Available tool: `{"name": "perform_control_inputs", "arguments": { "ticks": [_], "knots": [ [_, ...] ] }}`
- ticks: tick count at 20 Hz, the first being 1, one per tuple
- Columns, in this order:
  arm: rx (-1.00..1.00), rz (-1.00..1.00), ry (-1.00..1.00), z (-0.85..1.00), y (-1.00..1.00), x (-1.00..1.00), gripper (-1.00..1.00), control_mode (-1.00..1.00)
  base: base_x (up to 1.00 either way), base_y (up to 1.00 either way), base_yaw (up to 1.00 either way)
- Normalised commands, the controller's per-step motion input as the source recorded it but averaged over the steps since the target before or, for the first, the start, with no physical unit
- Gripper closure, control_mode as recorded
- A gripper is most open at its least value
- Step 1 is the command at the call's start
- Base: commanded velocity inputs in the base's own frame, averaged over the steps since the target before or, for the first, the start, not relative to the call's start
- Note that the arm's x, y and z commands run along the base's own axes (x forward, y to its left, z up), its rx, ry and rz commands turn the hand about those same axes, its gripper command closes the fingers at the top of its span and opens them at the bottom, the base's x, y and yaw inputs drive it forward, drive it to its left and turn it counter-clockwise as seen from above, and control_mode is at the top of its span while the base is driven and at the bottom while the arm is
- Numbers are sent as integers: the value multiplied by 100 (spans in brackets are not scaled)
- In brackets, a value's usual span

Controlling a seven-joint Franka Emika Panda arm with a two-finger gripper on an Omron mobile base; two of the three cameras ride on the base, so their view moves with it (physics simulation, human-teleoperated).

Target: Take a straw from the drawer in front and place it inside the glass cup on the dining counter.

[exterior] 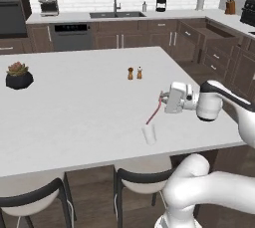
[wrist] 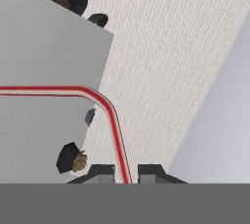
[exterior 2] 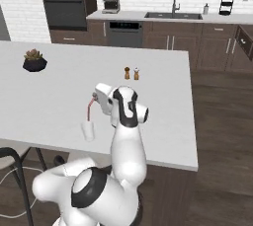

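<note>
A white robot arm reaches out level over the smooth white tabletop (exterior: 74,97) of the dining counter, its end effector (exterior: 162,97) clenched on the upper end of the straw (exterior: 153,114). The straw is a thin red-pink tube with a bend near the grip; in the hand view it rises between the two dark fingertips (wrist: 101,171) and curves off to one side. Its lower end slants down to the rim of the glass cup (exterior: 149,134), a small, nearly see-through tumbler standing near the tabletop's front edge. Whether the tip is inside the glass cannot be told. Two small shakers (exterior: 134,73), brown and white, stand close together toward the middle, and a potted succulent (exterior: 18,75) in a dark round bowl sits at the far left. Bare surface lies around the cup. Behind the island, the dark-brown wooden drawer (exterior: 211,34) stands open.
</note>
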Motion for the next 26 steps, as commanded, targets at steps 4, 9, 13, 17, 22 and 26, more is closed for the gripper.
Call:
{"name": "perform_control_inputs", "arguments": {
  "ticks": [4, 9, 13, 17, 22, 26],
  "knots": [
    [0, 5, 0, 5, 0, -67, 100, -100, 0, 0, 0],
    [0, 3, -1, 14, -1, -40, 100, -100, 0, 0, 0],
    [0, 0, 0, 8, -1, 9, 100, -100, 0, 0, 0],
    [-2, 0, 0, 4, 0, 44, 100, -100, 0, 0, 0],
    [-5, 0, -2, 9, -11, 33, 100, -100, 0, 0, 0],
    [-5, 0, -5, 24, -13, 0, 100, -100, 0, 0, 0]
  ]
}}
